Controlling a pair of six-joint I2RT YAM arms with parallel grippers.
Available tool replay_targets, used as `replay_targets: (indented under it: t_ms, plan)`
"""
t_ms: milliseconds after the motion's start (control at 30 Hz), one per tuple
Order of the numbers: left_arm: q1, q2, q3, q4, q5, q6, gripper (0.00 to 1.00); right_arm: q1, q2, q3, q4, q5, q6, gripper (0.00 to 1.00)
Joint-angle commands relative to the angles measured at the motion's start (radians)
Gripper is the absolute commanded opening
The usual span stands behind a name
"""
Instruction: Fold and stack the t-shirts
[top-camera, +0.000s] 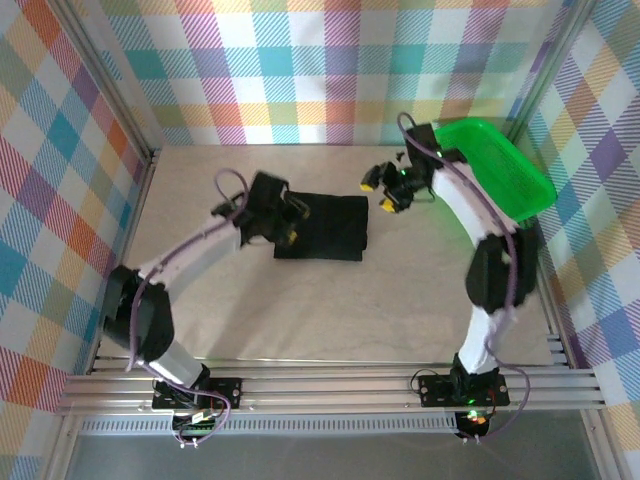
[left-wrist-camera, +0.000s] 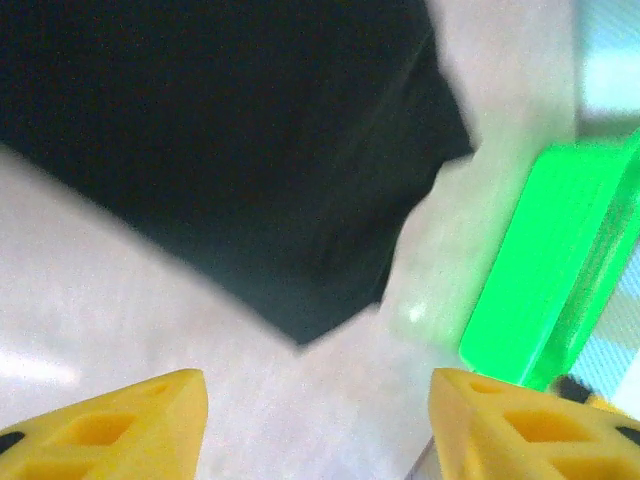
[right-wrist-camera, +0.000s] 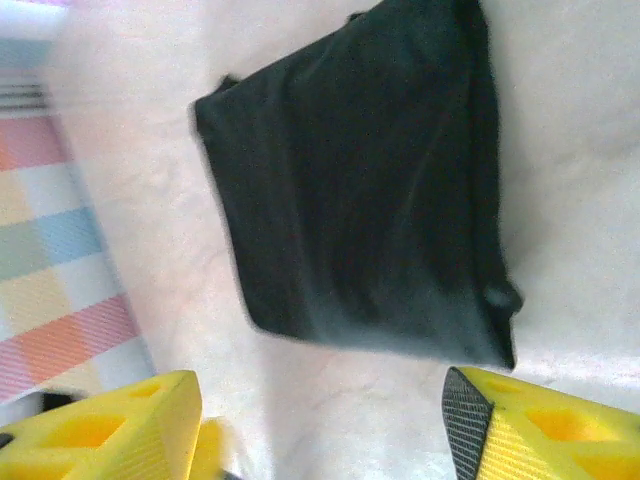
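A black t-shirt (top-camera: 325, 227) lies folded into a flat rectangle on the table's middle. My left gripper (top-camera: 292, 225) hovers at its left edge, jaws open and empty. In the left wrist view the t-shirt (left-wrist-camera: 230, 150) lies ahead of the yellow fingers (left-wrist-camera: 110, 425), with bare table between them. My right gripper (top-camera: 377, 194) hangs just off the shirt's upper right corner, also open and holding nothing. In the right wrist view the folded t-shirt (right-wrist-camera: 360, 190) lies beyond the gripper (right-wrist-camera: 320, 430), with pale tabletop under the spread fingertips (right-wrist-camera: 545, 425).
A green mesh basket (top-camera: 497, 165) stands tilted at the back right corner, behind the right arm; its wall (left-wrist-camera: 550, 270) is seen in the left wrist view. Plaid walls close in the table on three sides. A metal rail runs along the near edge.
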Motion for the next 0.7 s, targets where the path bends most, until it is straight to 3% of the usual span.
replay_targets:
  t_ms: [0,67,200,400,667]
  plan:
    - [-0.072,0.009,-0.138,0.22,-0.045,-0.25,0.64,0.007,-0.199,-0.314,0.375,-0.095,0.078,0.67]
    - [-0.097,0.044,-0.15,0.279,-0.051,-0.311,0.66,0.008,-0.301,-0.451,0.438,-0.125,0.111,0.67]
    - [-0.148,0.178,-0.115,0.397,-0.056,-0.419,0.68,0.004,-0.445,-0.576,0.361,-0.117,0.091,0.67]
    - [-0.23,0.362,-0.022,0.479,-0.124,-0.537,0.7,-0.001,-0.545,-0.588,0.256,-0.11,0.039,0.68]
    - [-0.234,0.477,0.045,0.518,-0.265,-0.582,0.63,-0.005,-0.608,-0.598,0.233,-0.159,0.041,0.67]
